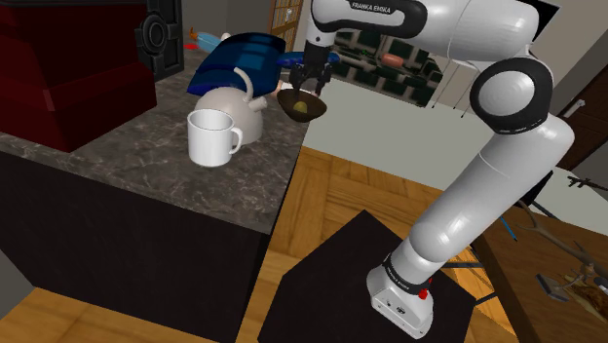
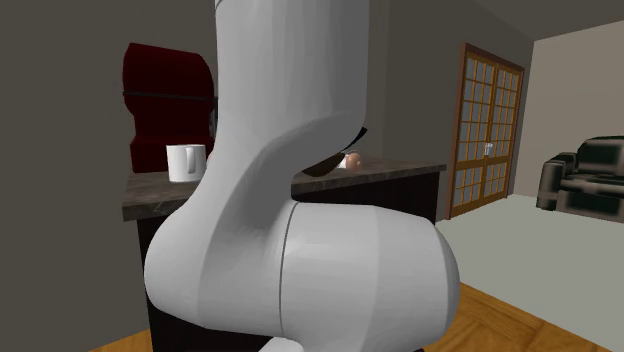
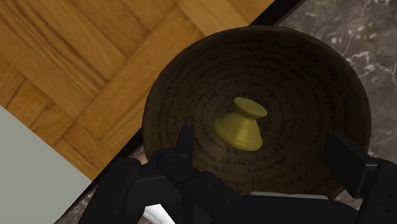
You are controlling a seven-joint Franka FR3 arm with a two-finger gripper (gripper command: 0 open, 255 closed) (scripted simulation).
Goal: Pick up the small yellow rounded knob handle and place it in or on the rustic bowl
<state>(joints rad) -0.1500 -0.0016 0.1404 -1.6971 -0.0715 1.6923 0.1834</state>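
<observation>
A dark brown bowl [image 3: 267, 83] with ringed grooves sits at the edge of the dark marbled counter [image 3: 375, 38], part of it jutting out over the wooden floor. The small yellow knob [image 3: 242, 124] lies on its side inside the bowl. My black gripper [image 3: 264, 156] hovers just above the bowl, open; its fingers stand well apart on either side of the knob and touch nothing. From the shoulder view the gripper [image 1: 310, 83] hangs right over the bowl [image 1: 302, 103], with the yellow knob [image 1: 303, 105] showing in it.
A white mug [image 1: 211, 136] and a pale kettle [image 1: 237, 105] stand on the counter [image 1: 146, 156] beside the bowl, with a blue object [image 1: 239, 58] behind them. A dark red unit [image 1: 68, 68] rises at the counter's far end. The arm's white body [image 2: 290, 200] blocks most of the second exterior view.
</observation>
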